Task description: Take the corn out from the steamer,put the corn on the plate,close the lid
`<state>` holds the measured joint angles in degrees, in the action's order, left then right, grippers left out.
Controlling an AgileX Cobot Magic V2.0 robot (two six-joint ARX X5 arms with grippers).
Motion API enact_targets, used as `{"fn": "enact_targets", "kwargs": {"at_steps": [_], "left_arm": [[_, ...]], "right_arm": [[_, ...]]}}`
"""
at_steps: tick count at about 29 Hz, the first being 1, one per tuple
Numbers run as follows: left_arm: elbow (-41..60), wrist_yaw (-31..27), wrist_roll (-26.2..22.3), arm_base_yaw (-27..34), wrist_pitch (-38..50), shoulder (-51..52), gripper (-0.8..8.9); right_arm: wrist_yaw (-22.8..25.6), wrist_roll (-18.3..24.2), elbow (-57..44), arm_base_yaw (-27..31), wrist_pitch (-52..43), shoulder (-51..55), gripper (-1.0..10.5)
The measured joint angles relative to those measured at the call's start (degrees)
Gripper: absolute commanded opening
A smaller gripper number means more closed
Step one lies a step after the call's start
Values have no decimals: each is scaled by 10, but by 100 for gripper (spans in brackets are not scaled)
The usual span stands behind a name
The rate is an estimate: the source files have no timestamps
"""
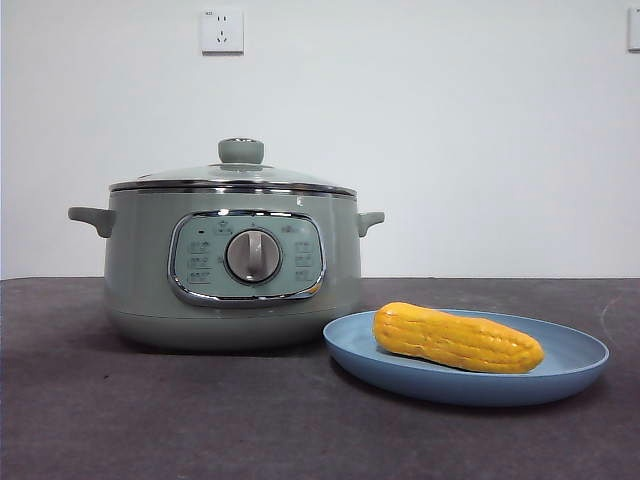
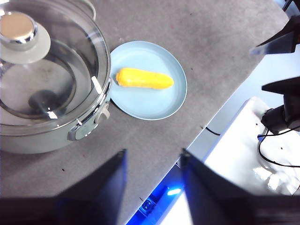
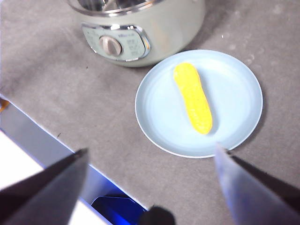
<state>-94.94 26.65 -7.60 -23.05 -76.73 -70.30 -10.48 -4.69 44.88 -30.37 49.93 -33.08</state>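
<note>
The yellow corn (image 1: 457, 338) (image 2: 144, 78) (image 3: 192, 97) lies on the light blue plate (image 1: 570, 360) (image 2: 159, 105) (image 3: 234, 89), just right of the sage-green steamer (image 1: 140, 270) (image 2: 33, 140) (image 3: 164, 33). The glass lid (image 1: 235, 175) (image 2: 70, 70) with its pale knob sits on the steamer. My left gripper (image 2: 152, 180) hovers open high above the table's front edge, holding nothing. Above the table in front of the plate, my right gripper (image 3: 150, 173) is open wide and empty. Neither arm shows in the front view.
The dark grey table (image 1: 200, 420) ends at a front edge (image 2: 220, 112). Beyond it are a white base with cables (image 2: 262, 150) and the other arm (image 2: 281, 42). A wall socket (image 1: 221, 30) is behind the steamer.
</note>
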Motion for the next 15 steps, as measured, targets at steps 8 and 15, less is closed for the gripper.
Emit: {"fn": "enact_targets", "kwargs": {"at_steps": [8,15], "left_arm": [[0,-1,-3,0,0,7,-4],[0,-1,-4,0,0,7,-4]], "right_arm": [[1,0,0,0,0,0,2],[2,0,0,0,0,0,2]]}}
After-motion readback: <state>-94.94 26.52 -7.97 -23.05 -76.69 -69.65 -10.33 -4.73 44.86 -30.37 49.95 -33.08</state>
